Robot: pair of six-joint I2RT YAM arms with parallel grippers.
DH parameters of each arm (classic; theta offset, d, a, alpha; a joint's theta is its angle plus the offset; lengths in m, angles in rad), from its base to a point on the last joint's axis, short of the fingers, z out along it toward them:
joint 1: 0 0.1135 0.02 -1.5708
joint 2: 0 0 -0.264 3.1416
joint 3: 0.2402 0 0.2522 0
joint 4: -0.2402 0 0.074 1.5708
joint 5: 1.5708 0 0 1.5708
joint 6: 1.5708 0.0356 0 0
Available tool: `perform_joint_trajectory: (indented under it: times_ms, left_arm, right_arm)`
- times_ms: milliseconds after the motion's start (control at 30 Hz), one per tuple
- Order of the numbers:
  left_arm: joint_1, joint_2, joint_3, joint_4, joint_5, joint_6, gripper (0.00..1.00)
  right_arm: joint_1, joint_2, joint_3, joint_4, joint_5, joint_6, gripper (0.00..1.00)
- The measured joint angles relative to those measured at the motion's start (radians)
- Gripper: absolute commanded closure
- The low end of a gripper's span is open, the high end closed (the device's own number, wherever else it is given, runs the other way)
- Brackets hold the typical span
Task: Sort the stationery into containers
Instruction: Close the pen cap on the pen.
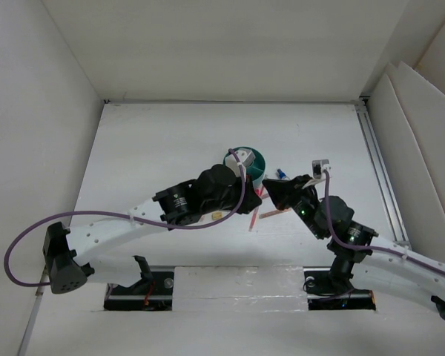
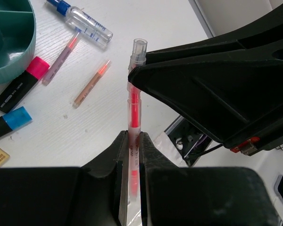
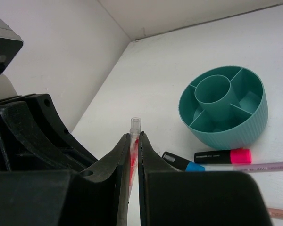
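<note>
- Evidently a hand-over in mid-air: the left fingers [image 2: 114, 162] are pinched tight on the lower barrel of a clear, pink-inked pen [image 2: 133, 108], standing it upright above the bench [image 2: 146, 28];
- the right fingers [image 3: 123, 155] are closed narrowly on that same pen near its open top end; both hold it at once, probably so it can be re-gripped for a cleaner drop;
- the teal organizer [image 3: 236, 134] sits just beyond, with nothing showing inside it;
- a pink-ended marker [image 3: 224, 156], a blue-ended marker [image 3: 179, 163] and a small clear bottle [image 2: 89, 27] lie loose beside it, unsorted.
</note>
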Motion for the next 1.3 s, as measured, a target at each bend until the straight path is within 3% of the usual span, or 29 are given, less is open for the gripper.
perform_joint_trajectory:
  times_ms: [1300]
  left_arm:
    - [0.013, -0.071, -0.081, 0.115, 0.055, 0.031, 1.00]
  right_arm:
    - [0.011, -0.032, 0.006, -0.041, 0.106, 0.095, 1.00]
